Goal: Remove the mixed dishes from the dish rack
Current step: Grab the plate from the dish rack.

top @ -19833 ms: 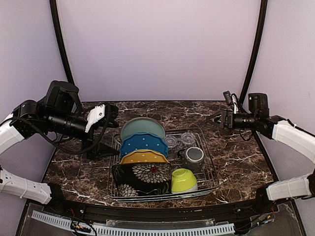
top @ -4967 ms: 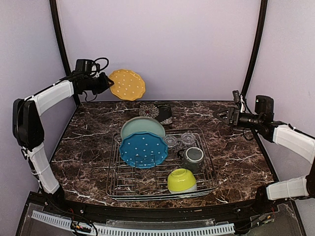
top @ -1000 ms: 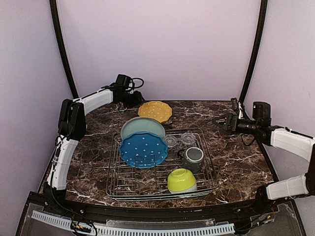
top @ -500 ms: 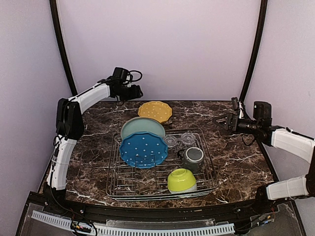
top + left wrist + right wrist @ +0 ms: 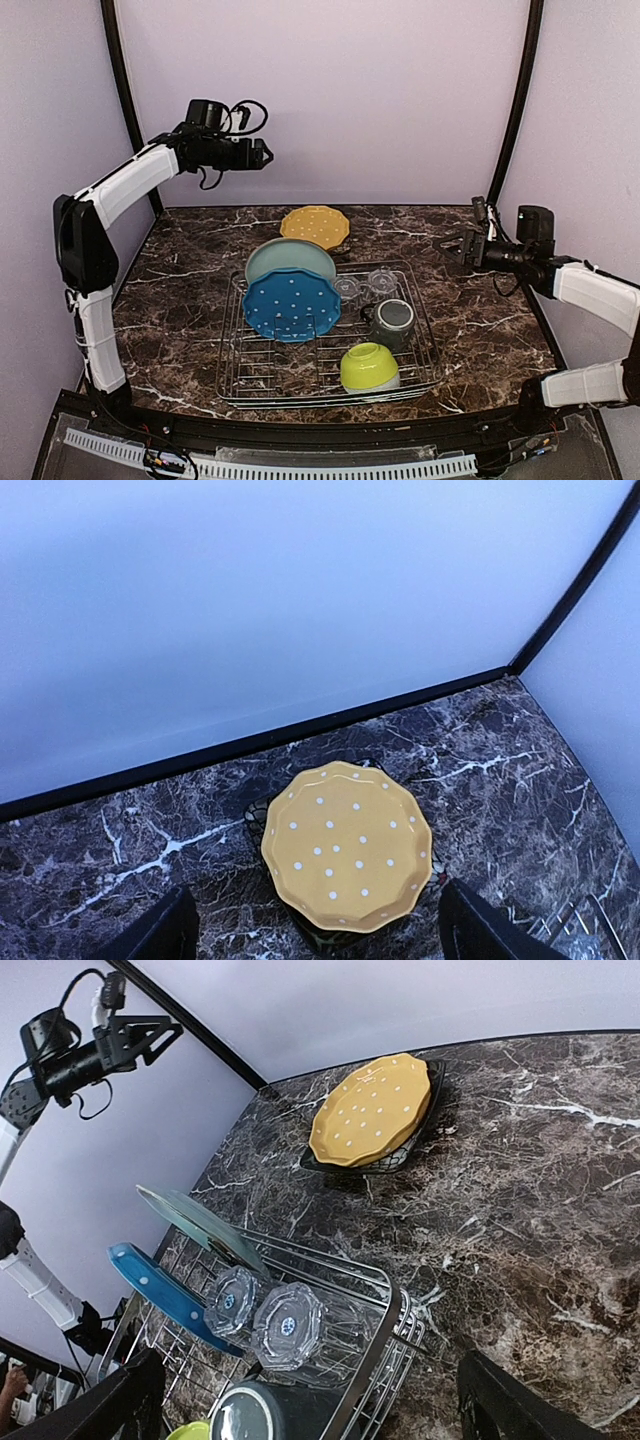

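1. Hanging high above the far left corner of the bench (image 5: 180, 290), the left end effector (image 5: 266, 155) has its fingers spread wide, with nothing between them.
2. Over by the right edge of the bench, the right end effector (image 5: 447, 245) hovers with its jaws wide apart and empty, pointing toward the dish rack (image 5: 285, 375).
3. The yellow plate (image 5: 315, 226) lies on top of the black floral plate (image 5: 428, 1100) near the middle of the far edge. Only the dark rim of the lower plate shows around it.
4. The dish rack sits in the middle of the bench, closer to the near edge.
5. Inside the rack, on its left side, the pale teal plate (image 5: 290, 258) stands on edge at the far end. The dotted blue plate (image 5: 290, 305) stands just in front of it.
6. The 2 clear glasses (image 5: 348, 288) (image 5: 381, 281) sit side by side at the far right of the rack.
7. The dark grey mug (image 5: 392, 318) sits just on the near side of the glasses, and the lime-green bowl (image 5: 370, 366) rests by the rack's near right corner.
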You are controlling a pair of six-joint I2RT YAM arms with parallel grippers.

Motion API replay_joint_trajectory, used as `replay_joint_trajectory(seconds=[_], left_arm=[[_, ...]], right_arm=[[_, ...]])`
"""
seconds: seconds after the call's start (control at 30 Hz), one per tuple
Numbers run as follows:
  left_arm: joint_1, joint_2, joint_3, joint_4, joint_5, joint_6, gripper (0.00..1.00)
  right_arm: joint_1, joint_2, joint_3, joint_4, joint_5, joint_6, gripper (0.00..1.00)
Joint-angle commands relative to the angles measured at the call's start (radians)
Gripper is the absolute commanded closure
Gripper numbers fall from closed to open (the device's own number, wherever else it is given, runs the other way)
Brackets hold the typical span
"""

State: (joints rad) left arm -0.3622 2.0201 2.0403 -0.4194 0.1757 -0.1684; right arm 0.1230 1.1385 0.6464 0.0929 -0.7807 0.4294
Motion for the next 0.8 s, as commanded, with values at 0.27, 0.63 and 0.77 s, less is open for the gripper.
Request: replay_joint_trajectory(seconds=[0.27,0.63,0.77], left_arm=[[-0.001,-0.581,-0.605,0.274,0.279,0.254,0.12],[-0.041,-0.708,-0.713,0.123,0.457,0.368,0.11],[-0.102,-0.704,-0.677,-0.022,0.444,0.493,0.11]], right_arm=[[-0.006,0.019,0.035,-0.007,-0.032,0.002,0.01],[0.001,0.062,0.057,0.029,-0.083,0.038,0.01],[0.004,0.064,0.061,0.015,-0.072,0.028,0.01]])
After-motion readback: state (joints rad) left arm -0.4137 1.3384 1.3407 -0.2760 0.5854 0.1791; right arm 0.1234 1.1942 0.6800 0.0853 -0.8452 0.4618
